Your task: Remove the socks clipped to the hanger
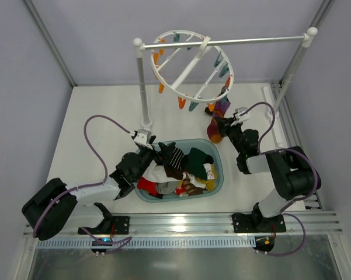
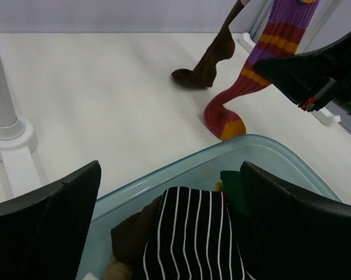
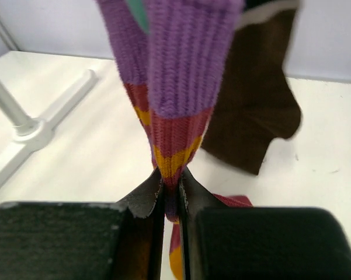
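My right gripper (image 3: 171, 181) is pinched shut on the striped sock (image 3: 175, 87), gripping it low on the red-and-yellow bands, with the purple cuff running up out of my wrist view and the orange toe trailing onto the table. That sock hangs from the near rim of the hanger (image 1: 193, 64), and the brown sock (image 3: 257, 105) hangs just beside it, its foot resting on the table. My left gripper (image 2: 172, 198) sits over the far-left edge of the tub (image 2: 163, 175) with its jaws wide and nothing between them; a black striped sock (image 2: 193, 233) lies just under them on the pile. So I judge the step in hand to be pulling the striped sock free of its clip, with the brown one left to do after it. The clip itself is nearly out of frame; a teal sliver at the top of my right wrist view may be it, but I cannot be sure. The next move calls for a steady pull down and toward me, firm enough to slip the cuff out of the clip without swinging the hanger on its rail, then a carry across to the tub.
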`<state>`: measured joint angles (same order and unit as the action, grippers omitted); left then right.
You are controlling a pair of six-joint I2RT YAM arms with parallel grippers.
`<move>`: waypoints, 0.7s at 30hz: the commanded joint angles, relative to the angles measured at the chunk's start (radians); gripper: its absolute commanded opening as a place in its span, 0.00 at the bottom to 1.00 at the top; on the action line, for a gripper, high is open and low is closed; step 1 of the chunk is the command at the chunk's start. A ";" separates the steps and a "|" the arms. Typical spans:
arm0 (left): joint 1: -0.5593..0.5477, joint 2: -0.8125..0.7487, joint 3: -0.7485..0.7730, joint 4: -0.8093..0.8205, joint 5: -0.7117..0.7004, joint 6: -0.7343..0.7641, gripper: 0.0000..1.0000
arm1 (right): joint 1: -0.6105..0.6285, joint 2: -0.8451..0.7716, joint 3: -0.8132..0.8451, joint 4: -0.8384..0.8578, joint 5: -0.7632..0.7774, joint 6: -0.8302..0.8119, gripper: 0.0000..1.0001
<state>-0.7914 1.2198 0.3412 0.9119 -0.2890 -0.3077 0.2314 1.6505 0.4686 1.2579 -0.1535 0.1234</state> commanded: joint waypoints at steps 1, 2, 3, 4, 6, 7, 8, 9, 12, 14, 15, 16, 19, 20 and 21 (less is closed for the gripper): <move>0.003 0.017 -0.005 0.105 0.045 -0.004 1.00 | 0.040 -0.084 -0.048 0.377 -0.041 -0.008 0.11; 0.003 0.026 -0.005 0.114 0.056 -0.005 0.99 | 0.063 -0.099 -0.056 0.377 -0.044 -0.014 0.11; 0.004 0.033 -0.007 0.136 0.077 -0.004 1.00 | 0.075 -0.113 -0.073 0.376 -0.044 -0.018 0.11; 0.003 0.040 -0.007 0.146 0.088 -0.004 1.00 | 0.089 -0.142 -0.079 0.374 -0.046 -0.027 0.11; 0.003 0.064 -0.008 0.186 0.108 -0.001 1.00 | 0.124 -0.172 -0.093 0.348 -0.047 -0.034 0.11; 0.003 0.075 -0.008 0.203 0.129 0.002 1.00 | 0.134 -0.207 -0.096 0.334 -0.047 -0.034 0.11; 0.003 0.099 -0.008 0.222 0.140 0.005 1.00 | 0.144 -0.224 -0.102 0.319 -0.049 -0.041 0.11; 0.003 0.112 -0.008 0.240 0.148 0.004 1.00 | 0.169 -0.244 -0.104 0.289 -0.047 -0.044 0.11; 0.003 0.174 -0.008 0.330 0.186 0.010 1.00 | 0.197 -0.314 -0.114 0.229 -0.038 -0.045 0.12; 0.004 0.207 -0.007 0.401 0.212 0.012 1.00 | 0.215 -0.375 -0.116 0.187 -0.035 -0.030 0.11; 0.003 0.240 -0.005 0.422 0.220 0.015 1.00 | 0.221 -0.394 -0.114 0.135 -0.026 -0.028 0.11; 0.004 0.254 -0.004 0.444 0.228 0.013 1.00 | 0.230 -0.415 -0.113 0.109 -0.024 -0.024 0.11; 0.004 0.319 -0.004 0.556 0.280 -0.008 0.99 | 0.238 -0.478 -0.111 0.031 -0.012 -0.015 0.11; 0.004 0.336 -0.004 0.614 0.319 -0.017 1.00 | 0.243 -0.488 -0.108 0.017 -0.012 -0.010 0.11; 0.004 0.349 -0.002 0.634 0.336 -0.024 1.00 | 0.244 -0.503 -0.107 -0.011 -0.009 -0.004 0.11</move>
<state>-0.7914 1.5360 0.3378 1.2480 -0.0387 -0.3149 0.4644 1.1873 0.3603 1.2461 -0.1761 0.1081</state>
